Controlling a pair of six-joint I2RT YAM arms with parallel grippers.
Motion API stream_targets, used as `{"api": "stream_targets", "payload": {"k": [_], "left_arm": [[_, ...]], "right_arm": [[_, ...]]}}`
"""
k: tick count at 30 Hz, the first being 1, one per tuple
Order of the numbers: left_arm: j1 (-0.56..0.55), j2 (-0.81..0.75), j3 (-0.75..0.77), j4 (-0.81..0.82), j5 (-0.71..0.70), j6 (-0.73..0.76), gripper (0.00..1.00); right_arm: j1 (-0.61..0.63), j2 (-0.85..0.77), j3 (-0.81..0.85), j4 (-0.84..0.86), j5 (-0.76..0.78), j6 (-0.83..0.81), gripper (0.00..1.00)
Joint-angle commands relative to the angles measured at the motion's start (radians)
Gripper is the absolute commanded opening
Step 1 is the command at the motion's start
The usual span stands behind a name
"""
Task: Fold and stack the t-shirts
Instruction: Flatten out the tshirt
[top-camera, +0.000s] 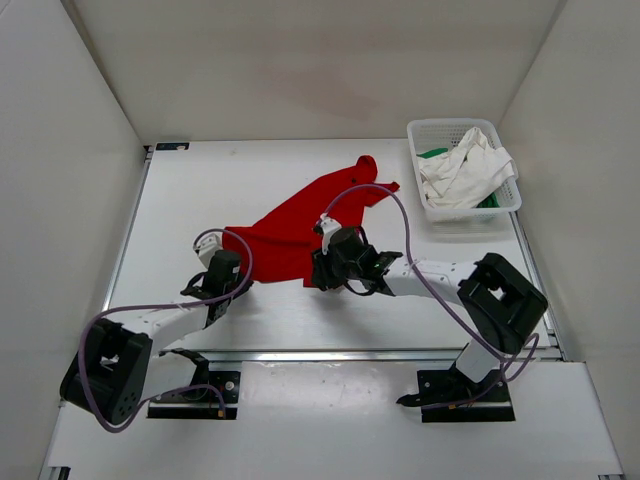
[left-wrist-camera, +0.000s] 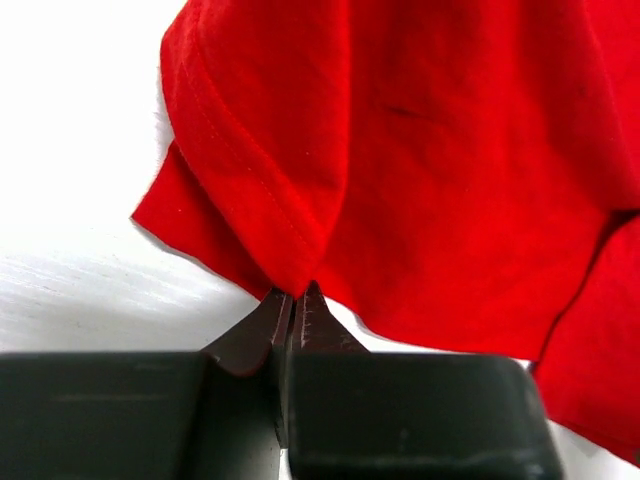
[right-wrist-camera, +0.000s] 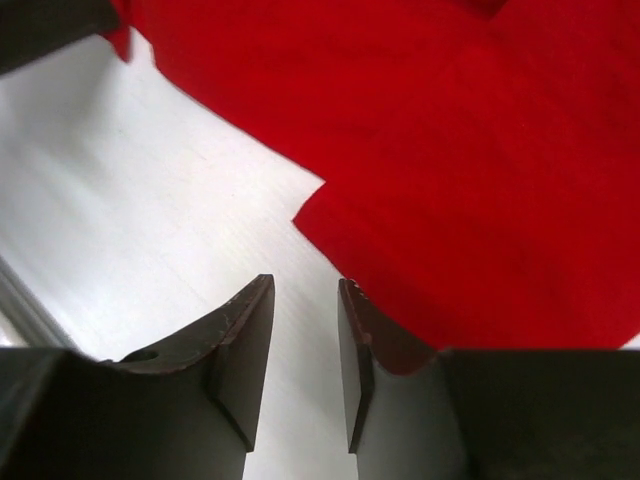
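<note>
A bright red t-shirt (top-camera: 300, 225) lies crumpled and partly spread in the middle of the table. My left gripper (top-camera: 226, 258) is at its near left corner, and in the left wrist view the left gripper (left-wrist-camera: 293, 292) is shut on a fold of the red t-shirt's (left-wrist-camera: 430, 150) hem. My right gripper (top-camera: 320, 272) is at the shirt's near edge. In the right wrist view the right gripper (right-wrist-camera: 305, 285) is open over bare table, with the red t-shirt's (right-wrist-camera: 480, 150) edge just beside its right finger. An off-white t-shirt (top-camera: 460, 170) and a green t-shirt (top-camera: 432, 153) lie bunched in the basket.
The white plastic mesh basket (top-camera: 465, 123) stands at the table's back right corner. White walls close in the table at the back and on both sides. Both arms' purple cables loop above the near part of the table.
</note>
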Motion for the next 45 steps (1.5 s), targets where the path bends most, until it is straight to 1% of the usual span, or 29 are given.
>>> {"api": "stream_targets", "payload": {"k": [1,5,7,8,13,18,22,25,29,32,33,35,39,42,45], "left_arm": [[0.017,-0.054,0.032,-0.034,0.027,0.018,0.00],[0.060,-0.155,0.023,-0.046,0.103,0.045,0.00],[0.093,-0.210,0.014,-0.090,0.149,0.062,0.00],[0.116,-0.215,0.008,-0.106,0.160,0.073,0.00],[0.198,-0.284,-0.041,-0.112,0.301,0.103,0.00],[0.222,-0.330,-0.041,-0.127,0.352,0.127,0.00],[0.236,-0.344,-0.037,-0.130,0.377,0.146,0.00],[0.238,-0.345,-0.020,-0.129,0.404,0.160,0.00],[0.235,-0.357,-0.014,-0.132,0.410,0.182,0.00],[0.242,-0.353,-0.008,-0.118,0.432,0.179,0.00],[0.244,-0.348,-0.005,-0.117,0.438,0.180,0.00],[0.238,-0.345,0.008,-0.113,0.447,0.179,0.00],[0.221,-0.339,0.037,-0.115,0.453,0.177,0.00],[0.206,-0.305,0.089,-0.109,0.473,0.169,0.00],[0.183,-0.265,0.182,-0.130,0.495,0.188,0.00]], "right_arm": [[0.021,0.034,0.061,0.008,0.019,-0.019,0.31],[0.024,0.074,0.104,-0.015,0.054,-0.030,0.33],[0.031,0.107,0.139,-0.036,0.068,-0.036,0.35],[0.032,0.123,0.159,-0.051,0.067,-0.030,0.36],[0.048,0.187,0.217,-0.105,0.112,-0.036,0.36],[0.068,0.243,0.282,-0.213,0.198,-0.024,0.36],[0.082,0.270,0.315,-0.272,0.218,-0.013,0.36],[0.090,0.312,0.375,-0.337,0.229,-0.009,0.36],[0.099,0.365,0.420,-0.401,0.261,-0.010,0.37],[0.101,0.375,0.430,-0.429,0.297,-0.003,0.32],[0.094,0.381,0.438,-0.443,0.307,0.002,0.28],[0.096,0.385,0.458,-0.461,0.321,0.010,0.13],[0.101,0.355,0.475,-0.467,0.321,0.020,0.02],[0.090,0.269,0.496,-0.493,0.314,-0.009,0.00],[0.058,0.143,0.496,-0.522,0.298,-0.044,0.00]]}}
